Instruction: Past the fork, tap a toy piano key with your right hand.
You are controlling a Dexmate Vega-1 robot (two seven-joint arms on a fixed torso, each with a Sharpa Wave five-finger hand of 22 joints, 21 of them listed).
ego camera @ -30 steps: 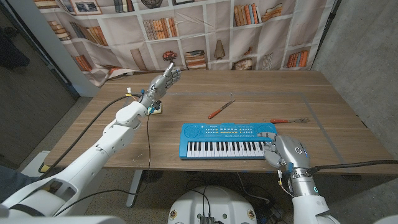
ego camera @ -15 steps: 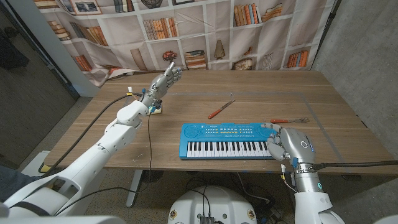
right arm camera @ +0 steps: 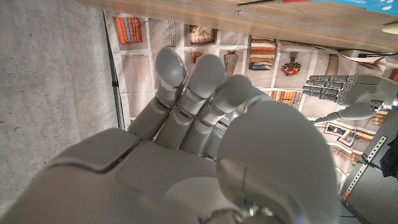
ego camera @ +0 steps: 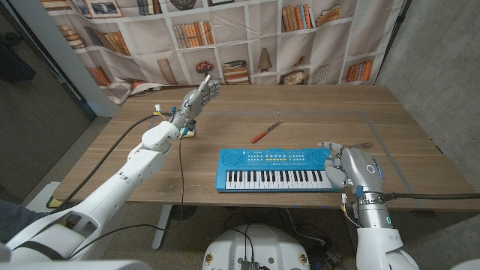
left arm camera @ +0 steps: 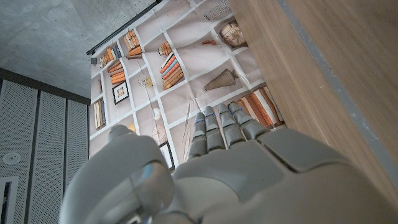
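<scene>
Toy piano (ego camera: 275, 170): bright blue plastic body, one row of black and white keys along its near edge, a strip of small buttons and a round speaker grille on the top panel. It lay flat on the table, long side parallel to the near table edge, near the table's 6 o'clock.

Fork (ego camera: 349, 145): metal tines with a red-orange handle, lying flat at about 2 o'clock from the piano's right end, tines pointing toward 3 o'clock. Handle end was partly covered by the right robot hand (ego camera: 355, 168); contact between fork and piano could not be determined.
</scene>
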